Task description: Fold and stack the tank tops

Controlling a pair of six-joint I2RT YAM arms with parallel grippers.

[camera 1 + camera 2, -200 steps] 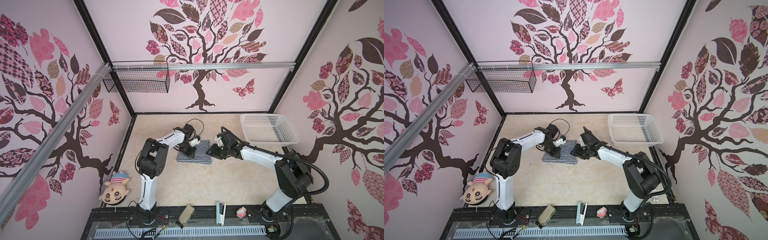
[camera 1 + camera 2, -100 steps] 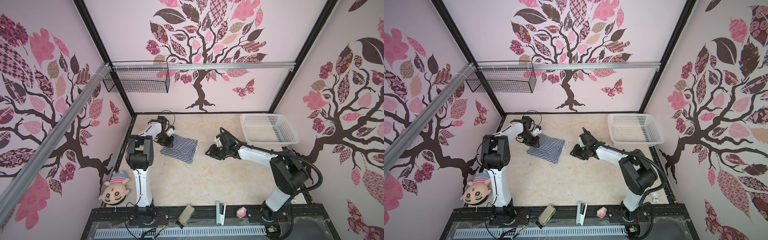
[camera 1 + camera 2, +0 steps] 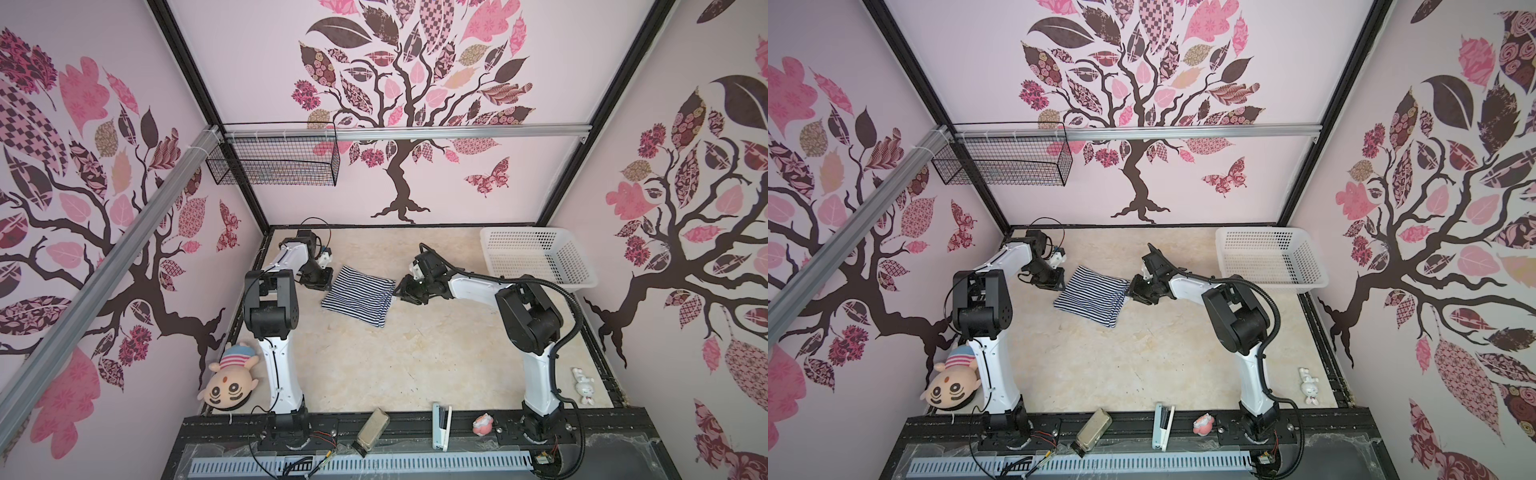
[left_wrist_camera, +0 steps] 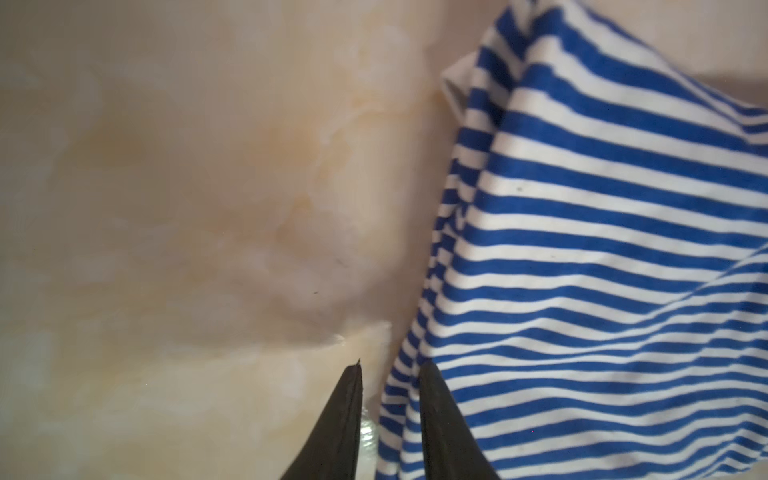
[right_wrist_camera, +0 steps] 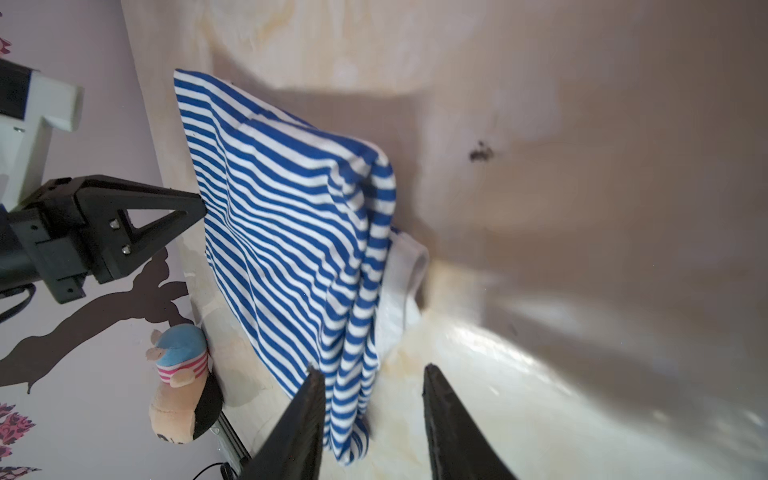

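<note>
One folded tank top (image 3: 359,296) (image 3: 1092,296), blue-and-white striped, lies flat on the beige table (image 3: 415,361) left of the middle. My left gripper (image 3: 327,277) (image 3: 1059,277) sits at its left corner. In the left wrist view this gripper (image 4: 390,365) has its jaws narrowly apart, with the top's edge (image 4: 602,249) lying between them and a strip of table showing beside it. My right gripper (image 3: 400,291) (image 3: 1133,293) is at the top's right edge. In the right wrist view it (image 5: 370,370) stands open over a folded corner (image 5: 291,216).
A white plastic basket (image 3: 536,257) stands at the back right. A black wire basket (image 3: 274,162) hangs on the back wall. A plush doll (image 3: 230,382) leans at the left edge. A stapler (image 3: 441,419), a pink toy (image 3: 483,424) and a white rabbit figure (image 3: 584,384) lie along the front.
The tank top has slid left from the middle of the table, and my left arm has swung back left with it. My right gripper has followed leftward to its right edge.
</note>
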